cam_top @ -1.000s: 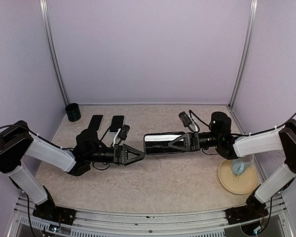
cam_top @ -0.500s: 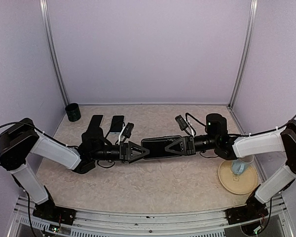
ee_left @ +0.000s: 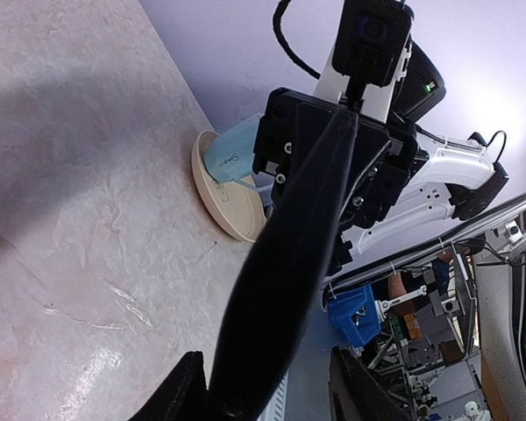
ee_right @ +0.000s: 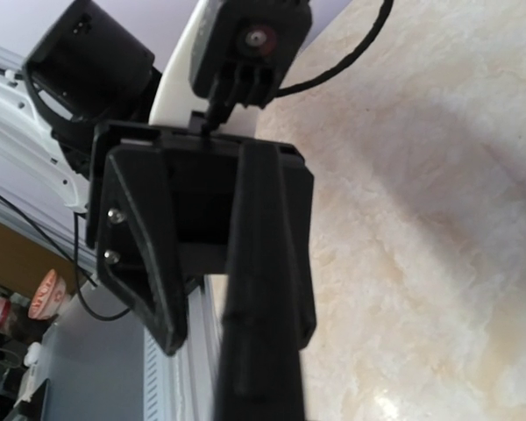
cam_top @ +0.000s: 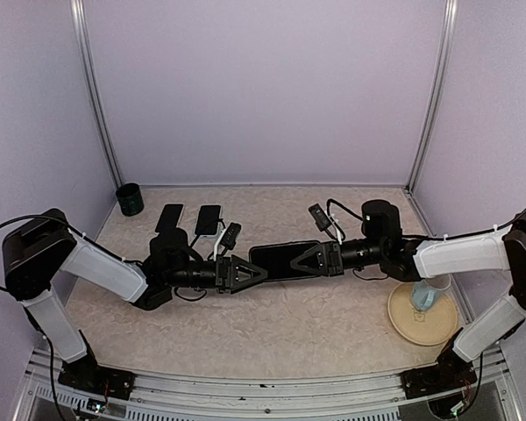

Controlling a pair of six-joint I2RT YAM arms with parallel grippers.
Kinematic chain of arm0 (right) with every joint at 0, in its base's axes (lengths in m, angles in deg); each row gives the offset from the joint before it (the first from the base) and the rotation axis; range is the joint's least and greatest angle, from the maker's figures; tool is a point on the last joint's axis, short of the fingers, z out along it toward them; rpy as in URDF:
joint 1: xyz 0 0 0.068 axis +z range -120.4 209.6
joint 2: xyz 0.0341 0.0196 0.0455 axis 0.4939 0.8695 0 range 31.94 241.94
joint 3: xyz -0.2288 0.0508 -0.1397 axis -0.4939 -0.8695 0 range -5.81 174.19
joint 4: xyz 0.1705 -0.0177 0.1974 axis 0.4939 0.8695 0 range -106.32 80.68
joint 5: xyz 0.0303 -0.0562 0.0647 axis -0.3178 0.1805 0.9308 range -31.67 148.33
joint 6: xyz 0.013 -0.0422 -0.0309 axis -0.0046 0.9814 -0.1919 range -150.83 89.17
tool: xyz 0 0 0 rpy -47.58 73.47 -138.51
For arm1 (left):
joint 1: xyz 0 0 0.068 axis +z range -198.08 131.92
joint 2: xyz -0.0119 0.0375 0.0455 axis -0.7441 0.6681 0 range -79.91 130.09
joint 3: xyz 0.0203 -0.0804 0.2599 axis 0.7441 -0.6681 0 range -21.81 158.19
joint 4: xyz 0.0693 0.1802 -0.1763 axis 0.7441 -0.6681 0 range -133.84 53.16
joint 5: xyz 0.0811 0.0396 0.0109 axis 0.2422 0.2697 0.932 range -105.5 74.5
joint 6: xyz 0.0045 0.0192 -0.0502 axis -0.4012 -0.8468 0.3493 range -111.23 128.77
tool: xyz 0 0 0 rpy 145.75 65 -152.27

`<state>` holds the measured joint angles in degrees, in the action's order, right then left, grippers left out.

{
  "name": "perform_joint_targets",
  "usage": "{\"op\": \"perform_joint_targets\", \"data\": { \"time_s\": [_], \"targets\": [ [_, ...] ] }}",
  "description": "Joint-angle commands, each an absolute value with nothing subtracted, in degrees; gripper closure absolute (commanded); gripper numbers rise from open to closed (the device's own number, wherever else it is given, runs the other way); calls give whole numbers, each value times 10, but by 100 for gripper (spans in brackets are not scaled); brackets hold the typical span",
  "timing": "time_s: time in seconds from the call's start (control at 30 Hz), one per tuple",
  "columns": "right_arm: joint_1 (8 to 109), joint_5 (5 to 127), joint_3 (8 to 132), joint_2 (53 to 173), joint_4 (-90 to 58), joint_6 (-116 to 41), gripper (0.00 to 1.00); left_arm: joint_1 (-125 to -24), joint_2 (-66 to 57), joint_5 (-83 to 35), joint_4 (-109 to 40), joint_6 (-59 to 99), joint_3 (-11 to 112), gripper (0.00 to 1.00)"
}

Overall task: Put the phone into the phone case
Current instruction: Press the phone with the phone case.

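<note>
A black glossy phone (cam_top: 280, 260) hangs level above the table's middle, and my right gripper (cam_top: 314, 258) is shut on its right end. My left gripper (cam_top: 248, 271) stands open round the phone's left end. In the left wrist view the phone (ee_left: 289, 263) runs up between my fingers (ee_left: 186, 391). One finger touches its edge, while the other stands apart from it. The right wrist view shows the phone (ee_right: 259, 351) edge-on. Two flat dark rectangles (cam_top: 169, 217) (cam_top: 209, 218) lie at the back left; I cannot tell which is the phone case.
A small black cup (cam_top: 130, 199) stands in the back left corner. A beige plate (cam_top: 403, 317) with a pale blue cup (cam_top: 425, 296) on it sits at the front right, beside the right arm's base. Metal posts and lilac walls close the table in.
My left gripper has moved right and my right gripper left with the phone, so the phone's left end now lies between the left jaws, which have narrowed.
</note>
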<state>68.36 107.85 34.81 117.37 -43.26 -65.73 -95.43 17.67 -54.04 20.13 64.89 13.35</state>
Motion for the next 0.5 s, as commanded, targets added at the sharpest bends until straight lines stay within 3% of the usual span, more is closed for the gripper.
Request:
{"op": "perform_joint_targets", "data": {
  "time_s": [0.0, 0.47],
  "targets": [
    [695, 1041, 371, 1160, -420, -629, 100, -960, 177, -551, 228, 648, 145, 55],
    [699, 1024, 373, 1150, -394, -618, 100, -960, 158, -554, 237, 645, 133, 75]
  ]
}}
